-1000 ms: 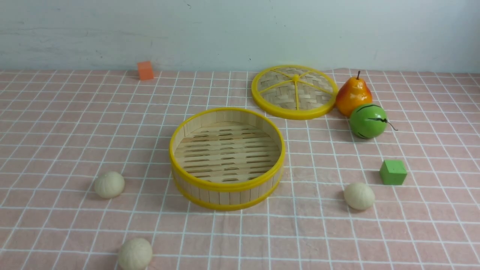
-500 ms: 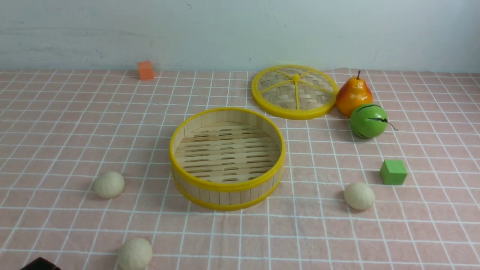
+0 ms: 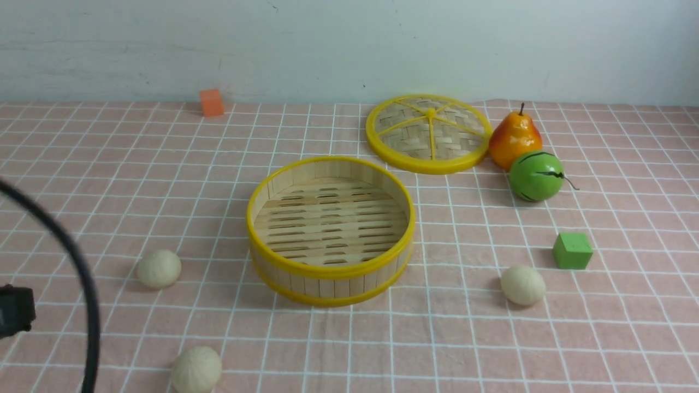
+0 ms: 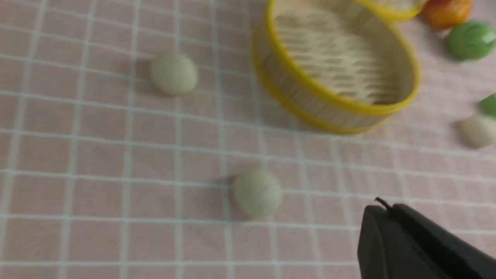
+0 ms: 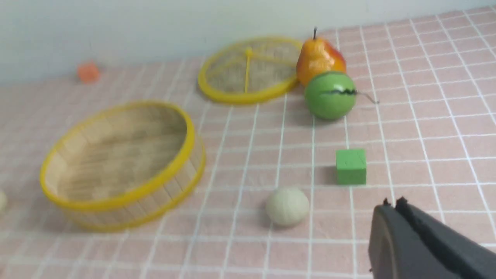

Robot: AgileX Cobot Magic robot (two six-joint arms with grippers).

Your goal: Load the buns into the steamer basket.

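Left gripper (image 4: 378,209) and right gripper (image 5: 391,207): only the dark tips show in the wrist views, fingers pressed together, gripping nothing. Near bun (image 3: 196,369) is cut off by the front view's bottom edge. Black cable (image 3: 94,327) crosses the left margin. Left bun (image 3: 159,268) and right bun (image 3: 523,285) flank the steamer basket (image 3: 327,284) — all three lie outside it, with open checked cloth (image 3: 437,338) between. Left wrist view is blurred.
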